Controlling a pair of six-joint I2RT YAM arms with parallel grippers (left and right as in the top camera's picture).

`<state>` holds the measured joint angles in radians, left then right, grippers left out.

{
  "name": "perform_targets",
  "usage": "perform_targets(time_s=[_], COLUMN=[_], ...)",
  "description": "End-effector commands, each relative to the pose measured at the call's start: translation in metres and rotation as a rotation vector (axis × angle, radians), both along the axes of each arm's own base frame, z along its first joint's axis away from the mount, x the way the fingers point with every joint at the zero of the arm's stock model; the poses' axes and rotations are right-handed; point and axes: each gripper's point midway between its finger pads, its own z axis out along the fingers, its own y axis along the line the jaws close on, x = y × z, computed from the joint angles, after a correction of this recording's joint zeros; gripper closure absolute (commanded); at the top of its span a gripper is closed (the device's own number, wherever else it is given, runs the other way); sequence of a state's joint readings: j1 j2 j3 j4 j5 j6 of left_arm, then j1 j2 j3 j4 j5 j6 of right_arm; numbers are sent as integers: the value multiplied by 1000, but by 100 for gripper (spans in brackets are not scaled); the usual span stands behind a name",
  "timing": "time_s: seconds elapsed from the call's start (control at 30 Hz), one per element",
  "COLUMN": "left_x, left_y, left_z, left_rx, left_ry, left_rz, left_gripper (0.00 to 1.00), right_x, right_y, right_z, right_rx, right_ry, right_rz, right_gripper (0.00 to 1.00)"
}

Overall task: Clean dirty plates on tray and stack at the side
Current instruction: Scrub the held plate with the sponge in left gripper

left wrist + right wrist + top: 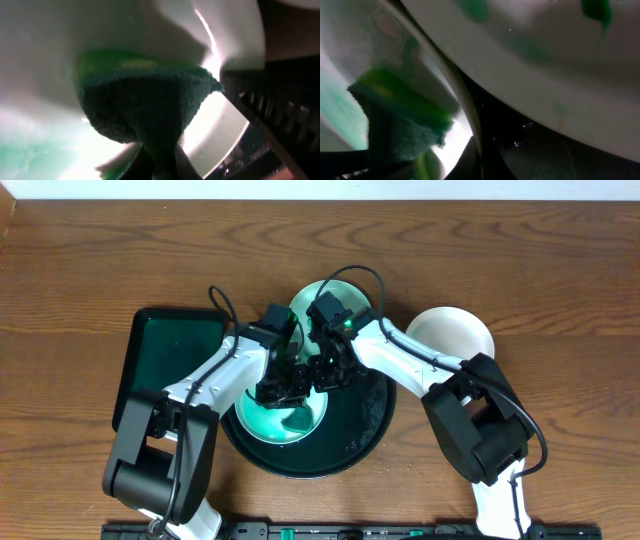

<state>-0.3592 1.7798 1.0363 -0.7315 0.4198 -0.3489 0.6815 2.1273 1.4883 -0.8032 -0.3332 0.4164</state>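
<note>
The near mint plate [288, 426] lay on the front left part of the black tray [366, 416], its bowl washed with a teal tint that was strongest toward the front. A sponge [145, 105] with a dark green scouring face and a yellow-green back was pressed flat against the inside of this plate; the left gripper [283, 388] had its fingers clamped on the sponge, pinching it at the lower edge of the left wrist view. The right gripper [325, 372] stood at the right edge of the same plate, and in the right wrist view the thin rim ran down between its dark fingers, which looked closed on it, though that corner was dim and blurred. The far mint plate [352, 288] rested at the back of the tray, partly under the right wrist, its front edge close to the near one; up close its surface carried several green smears [594, 8]. A few wet glints showed on the bare black floor of the tray between the two plates. The white plate [455, 330] sat off the tray, on the wooden table [500, 240] just beside the tray's right rear rim. A rectangular green tray [168, 355] lay to the left of the round one, under the left arm.
</note>
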Motion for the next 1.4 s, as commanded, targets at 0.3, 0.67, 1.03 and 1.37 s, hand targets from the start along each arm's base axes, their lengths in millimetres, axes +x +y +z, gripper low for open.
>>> perform_targets(time_s=[0.3,0.67,1.03,1.37], left_x=[-1,42,-8,43], left_y=[118,75,45,48], left_z=[-16,-20,-18,-19], left_rx=[580,423,260,279], left_ry=[25,-186,61,-187], left_rz=[464,170,175,86], left_gripper=[93,93,93,93], right_x=[-5,-5,-5,-6], right_y=[3,2,2,2], right_z=[-7,-7,-7,-7], right_rx=[9,5,5,4], right_ry=[19,22,22,24], right_rz=[16,16,16,17], right_gripper=[99,99,99,99])
